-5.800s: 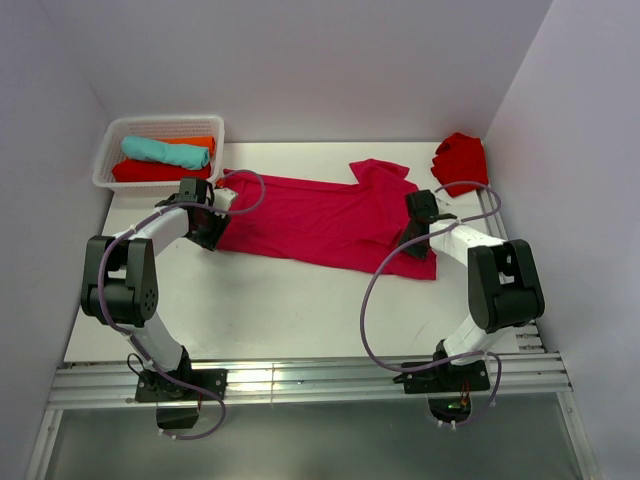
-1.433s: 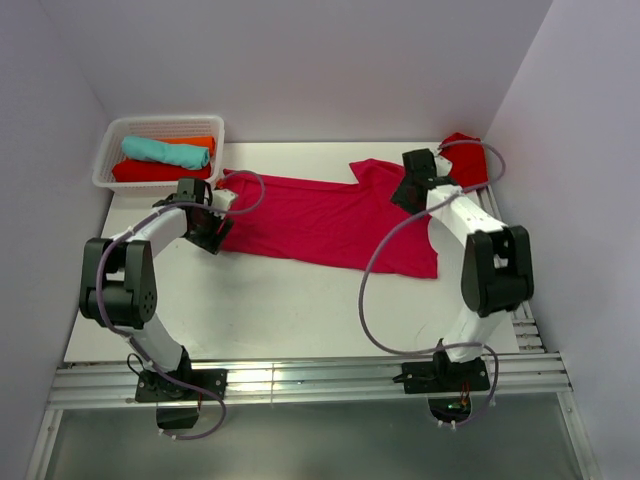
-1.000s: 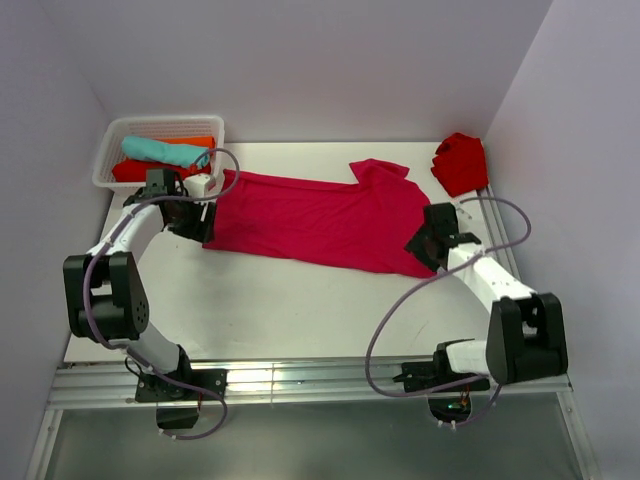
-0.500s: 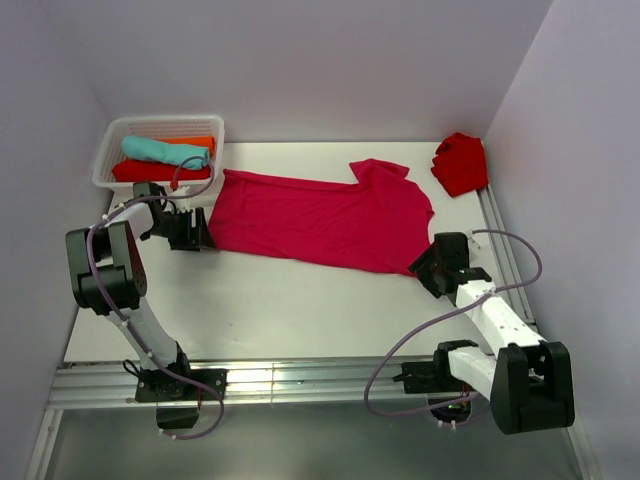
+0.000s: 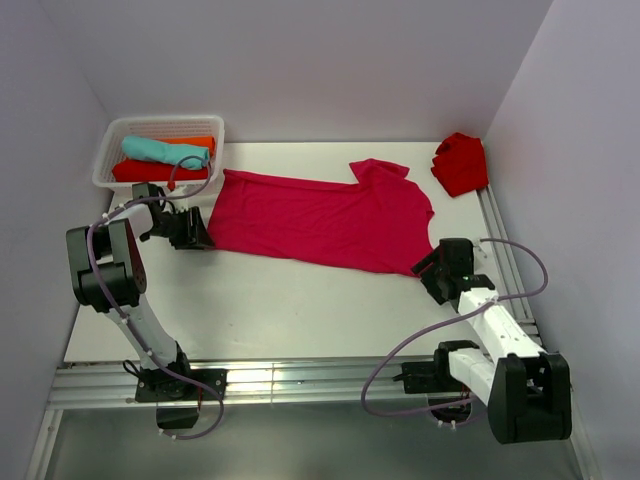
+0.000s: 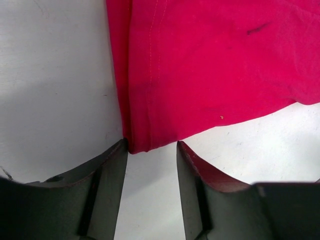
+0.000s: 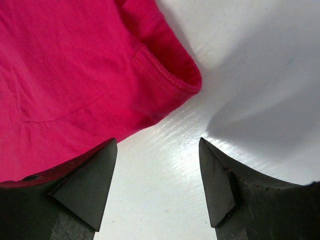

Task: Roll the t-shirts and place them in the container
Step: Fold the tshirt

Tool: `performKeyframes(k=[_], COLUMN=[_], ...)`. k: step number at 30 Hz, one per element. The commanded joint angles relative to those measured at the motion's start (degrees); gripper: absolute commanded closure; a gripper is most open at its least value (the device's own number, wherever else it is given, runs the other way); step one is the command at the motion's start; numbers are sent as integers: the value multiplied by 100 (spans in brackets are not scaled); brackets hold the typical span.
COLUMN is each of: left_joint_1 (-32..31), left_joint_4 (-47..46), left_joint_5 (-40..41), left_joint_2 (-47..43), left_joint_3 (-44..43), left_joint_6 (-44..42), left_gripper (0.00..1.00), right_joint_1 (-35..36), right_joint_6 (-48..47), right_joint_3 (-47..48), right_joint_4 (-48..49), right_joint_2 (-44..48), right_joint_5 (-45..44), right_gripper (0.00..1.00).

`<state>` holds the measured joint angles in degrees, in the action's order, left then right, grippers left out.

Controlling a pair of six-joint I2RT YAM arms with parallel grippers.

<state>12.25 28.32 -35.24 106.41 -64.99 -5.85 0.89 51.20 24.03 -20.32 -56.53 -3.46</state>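
A pinkish-crimson t-shirt [image 5: 320, 218] lies spread flat across the table, one sleeve pointing to the back. My left gripper [image 5: 196, 231] sits low at its left hem corner. In the left wrist view the t-shirt [image 6: 215, 65] fills the top, its corner just touching my left gripper [image 6: 152, 149], which is open with bare table in the gap. My right gripper [image 5: 430, 270] rests at the shirt's near right corner. There the t-shirt [image 7: 70, 65] lies just ahead of my right gripper [image 7: 157, 142], open wide and empty.
A white basket [image 5: 106, 152] at the back left holds rolled teal [image 5: 165, 150], orange [image 5: 196, 143] and red [image 5: 158, 173] shirts. A crumpled scarlet t-shirt [image 5: 460, 163] lies at the back right corner. Walls stand close on three sides; metal rails [image 5: 300, 380] run along the near edge.
My left gripper stayed at the shirt's hem corner and its jaws narrowed. My right arm drew back toward the near right, and its jaws opened wider.
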Motion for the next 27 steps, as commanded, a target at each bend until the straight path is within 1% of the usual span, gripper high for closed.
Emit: performKeyframes(k=[1,2,5,7,14,17,18,20,21,22,23,24,26,27], left_joint_1=[14,14,5,5,5,5,5,14,5,5,5,5,5,5], left_joint_4=[-63,-72,-81,-63,-19,-1,7,25,51,60,77,139,209,314], left_joint_5=[-9,-17,-18,-26,-9,52,44,61,79,88,105,114,158,176], left_joint_2=[46,38,38,46,90,99,108,117,117,117,108,108,64,3], left_joint_3=[101,109,110,101,30,13,4,-31,-40,-49,-75,-92,-136,-154], left_joint_6=[13,13,5,-22,-83,-110,-118,-162,-180,-215,-241,-268,-373,-399], left_gripper=[51,52,56,59,65,67,69,72,78,80,83,89,95,100], right_joint_1=[-45,-210,-317,-457,-739,-765,-765,-774,-774,-774,-774,-774,-774,-774], right_joint_6=[101,109,75,31,-180,-233,-242,-286,-303,-347,-382,-417,-540,-576], right_joint_3=[-12,-39,-74,-74,172,295,312,383,418,479,514,558,751,813], right_joint_4=[-183,-183,-26,106,651,748,766,775,757,722,670,617,337,214], right_joint_2=[265,283,178,-102,-911,-1158,-1202,-1220,-1220,-1211,-1202,-1159,-1088,-975], right_joint_5=[-250,-269,-243,-164,118,179,188,179,171,153,153,136,13,-40], right_gripper=[26,25,24,25,32,40,46,51,59,64,74,78,84,86])
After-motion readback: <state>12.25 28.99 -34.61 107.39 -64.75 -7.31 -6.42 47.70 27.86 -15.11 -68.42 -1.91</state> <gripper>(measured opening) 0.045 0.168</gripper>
